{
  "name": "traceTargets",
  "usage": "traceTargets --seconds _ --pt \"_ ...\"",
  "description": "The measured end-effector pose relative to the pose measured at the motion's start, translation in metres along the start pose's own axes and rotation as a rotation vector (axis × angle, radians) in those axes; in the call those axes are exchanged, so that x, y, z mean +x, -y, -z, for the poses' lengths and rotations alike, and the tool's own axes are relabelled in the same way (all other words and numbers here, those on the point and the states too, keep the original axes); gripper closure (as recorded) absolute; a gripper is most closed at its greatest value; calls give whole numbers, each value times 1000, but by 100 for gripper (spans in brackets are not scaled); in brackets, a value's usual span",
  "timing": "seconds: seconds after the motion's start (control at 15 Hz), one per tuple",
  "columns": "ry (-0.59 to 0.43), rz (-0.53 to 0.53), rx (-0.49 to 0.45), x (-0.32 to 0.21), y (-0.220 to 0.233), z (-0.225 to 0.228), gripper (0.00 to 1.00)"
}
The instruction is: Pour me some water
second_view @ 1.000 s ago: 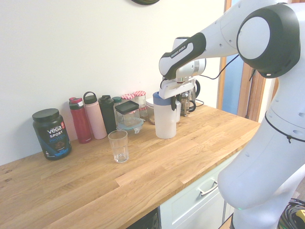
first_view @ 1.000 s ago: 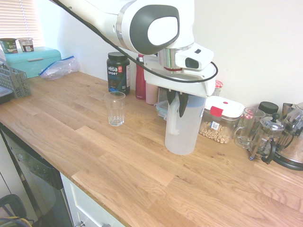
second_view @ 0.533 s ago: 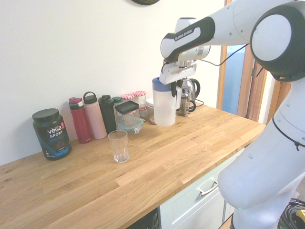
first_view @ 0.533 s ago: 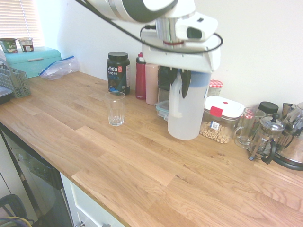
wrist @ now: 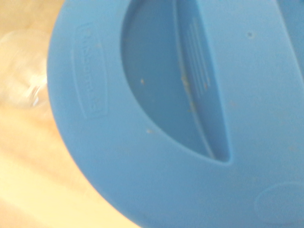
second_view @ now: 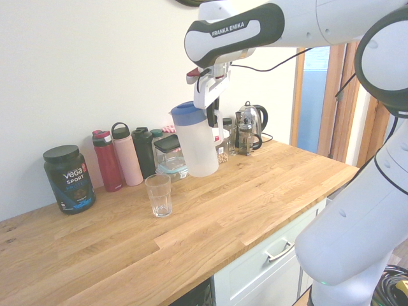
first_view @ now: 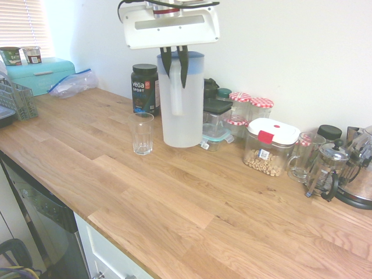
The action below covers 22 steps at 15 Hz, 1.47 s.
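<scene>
Water jug (first_view: 182, 116), tall and made of frosted translucent plastic, hung by its white handle (first_view: 176, 93) from the gripper (first_view: 176, 82), whose two dark fingers were closed on that handle. Its blue lid (second_view: 189, 113) was on, and the jug was held above the pale wooden counter (first_view: 174, 215), tilted with its top leaning toward the side where a clear ribbed glass tumbler (first_view: 142, 135) stood. Any water inside could not be made out through the frosted wall. The tumbler was upright on the counter, near the jug and apart from it; in the wrist view it showed blurred beyond the lid's edge.

Farther out, along the wall, stood a black Vega Sport tub (second_view: 69, 180), a red bottle (second_view: 107, 162), a pink bottle (second_view: 127, 156) and a dark tumbler (second_view: 144, 153). Clear jars with red-and-white checked lids (first_view: 261, 103) came next, then a white-lidded clear container of cereal (first_view: 264, 160), a clear glass mug (first_view: 302, 160) and a small French press (first_view: 326, 171). At the far end of the counter, two small printed cups (first_view: 21, 56) sat on a turquoise box (first_view: 40, 75), beside a clear plastic bag (first_view: 72, 85).
</scene>
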State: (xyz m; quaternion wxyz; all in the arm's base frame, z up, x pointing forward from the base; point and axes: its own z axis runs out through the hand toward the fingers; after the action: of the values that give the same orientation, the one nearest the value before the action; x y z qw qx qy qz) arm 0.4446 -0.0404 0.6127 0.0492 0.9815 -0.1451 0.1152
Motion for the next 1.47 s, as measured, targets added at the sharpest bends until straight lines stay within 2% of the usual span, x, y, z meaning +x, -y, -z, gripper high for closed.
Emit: traceTargets --seconds 0.13,0.47,0.67,0.87,1.47 --pt "19 104 -49 -4 19 -5 100" --pt "60 273 -156 -23 78 -16 100" --pt "86 355 -277 -28 99 -18 100" --pt "96 413 -374 -23 115 -18 100" --pt "146 512 -571 -28 159 -61 100"
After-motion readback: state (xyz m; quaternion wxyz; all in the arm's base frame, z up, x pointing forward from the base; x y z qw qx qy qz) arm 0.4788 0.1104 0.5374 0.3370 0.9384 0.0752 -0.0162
